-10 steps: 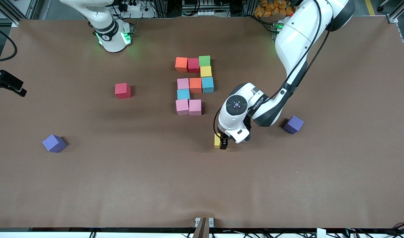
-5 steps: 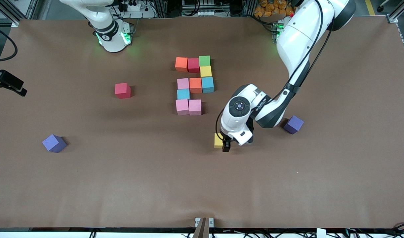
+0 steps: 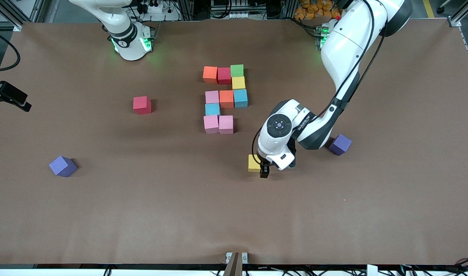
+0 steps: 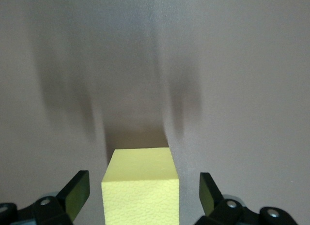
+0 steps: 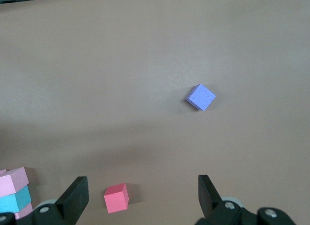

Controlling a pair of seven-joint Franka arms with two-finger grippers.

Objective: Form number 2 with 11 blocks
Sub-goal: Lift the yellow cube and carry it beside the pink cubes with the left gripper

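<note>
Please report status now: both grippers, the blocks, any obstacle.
Left gripper open astride loose yellow block. Right gripper open, waiting high. Number 2 lacks its last corner. No obstacle.

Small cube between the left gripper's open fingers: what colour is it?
Yellow cube; the left wrist view shows it best.

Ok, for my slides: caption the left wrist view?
Open left gripper straddling a yellow block on the table.

Two purple cubes (image 3: 63,166) (image 3: 340,144), brown table (image 3: 142,214)
</note>
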